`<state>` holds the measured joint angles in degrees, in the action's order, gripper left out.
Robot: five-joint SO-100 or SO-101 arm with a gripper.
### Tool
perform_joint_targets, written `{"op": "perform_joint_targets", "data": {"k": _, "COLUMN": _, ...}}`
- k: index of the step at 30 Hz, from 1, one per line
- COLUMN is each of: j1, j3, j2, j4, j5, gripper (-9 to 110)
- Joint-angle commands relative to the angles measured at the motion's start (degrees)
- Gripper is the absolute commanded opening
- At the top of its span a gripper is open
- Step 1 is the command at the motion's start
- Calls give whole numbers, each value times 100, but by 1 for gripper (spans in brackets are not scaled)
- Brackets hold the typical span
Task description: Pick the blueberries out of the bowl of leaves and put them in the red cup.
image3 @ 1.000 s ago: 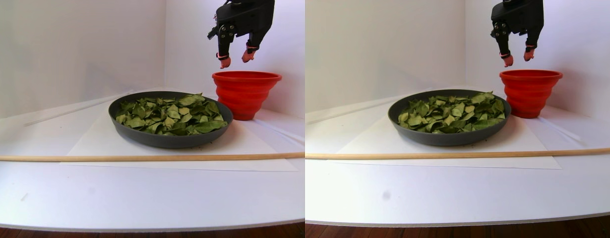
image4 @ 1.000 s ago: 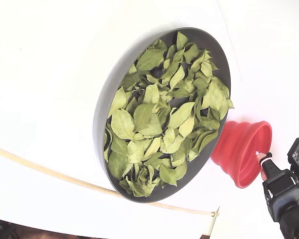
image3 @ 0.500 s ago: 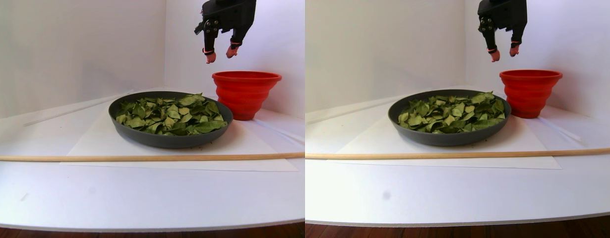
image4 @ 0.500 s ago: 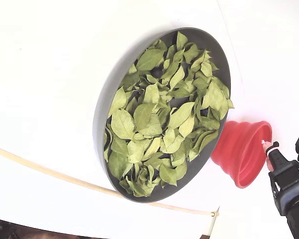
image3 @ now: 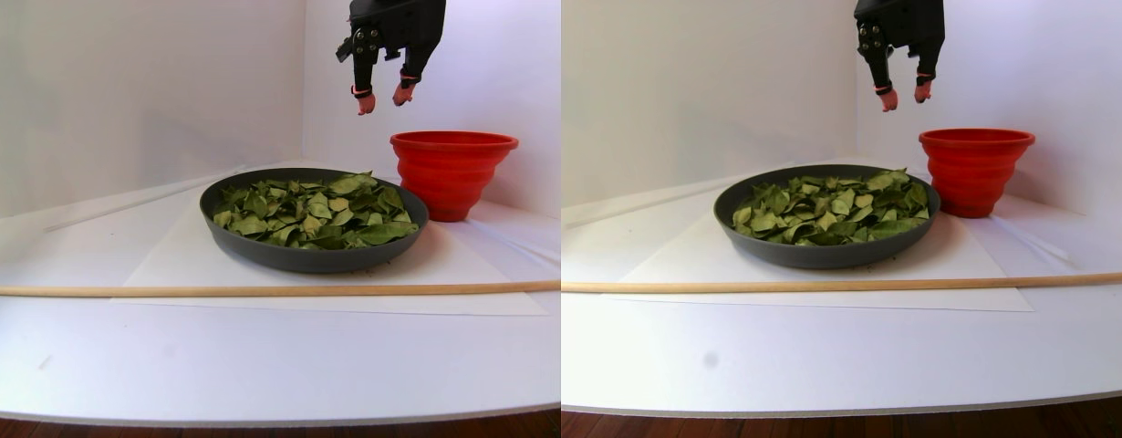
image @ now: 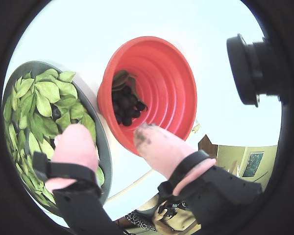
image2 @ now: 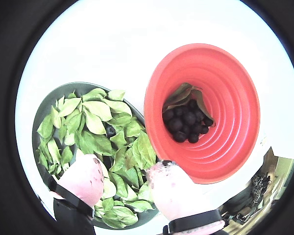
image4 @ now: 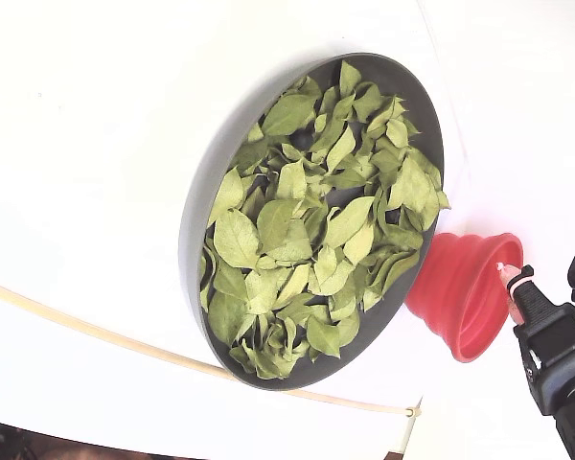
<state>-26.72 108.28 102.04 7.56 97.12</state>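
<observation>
Fingers (image3: 380, 97) spread apart and empty, hanging high in the stereo pair view, above the gap between the bowl (image3: 313, 256) and the red cup (image3: 452, 173), touching neither. Pink pads on both fingertips, the one nearer the cup (image: 154, 147) smudged with dark stains, the other (image: 76, 147) cleaner. Seen in a wrist view, a cluster of blueberries (image2: 186, 126) at the bottom of the cup, with what looks like one or two leaves lying against them on the far side, though the fisheye blur makes the count hard to settle. Bowl just beside the cup, rims close or touching; cannot tell which. Leaves (image4: 316, 220) piled across nearly the whole bowl, light green and veined, overlapping one another. One dark round shape among the leaves (image2: 110, 130), likely a berry half covered. Another dark spot near the bowl's upper part in a wrist view (image: 56, 113), also partly hidden. Bowl and cup resting on a white surface (image3: 269, 356), a thin wooden rod (image3: 251, 290) lying across it in front of the bowl. In the fixed view, only one pink fingertip (image4: 506, 273) and black arm body at the right edge, over the cup's rim.
</observation>
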Motion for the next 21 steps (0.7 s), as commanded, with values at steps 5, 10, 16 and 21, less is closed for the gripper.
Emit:
{"op": "perform_joint_targets", "data": {"k": 5, "j1": 185, "j3": -35, "j2": 817, "j4": 97, "j5": -70, "gripper": 17}}
{"op": "perform_joint_targets", "data": {"k": 10, "j1": 369, "j3": 114, "j2": 923, "j4": 141, "j5": -44, "gripper": 17}}
{"op": "perform_joint_targets", "data": {"k": 16, "j1": 571, "j3": 281, "j2": 1046, "j4": 149, "j5": -9, "gripper": 17}}
{"op": "perform_joint_targets", "data": {"k": 21, "j1": 712, "j3": 352, "j2": 1125, "j4": 193, "j5": -9, "gripper": 17}}
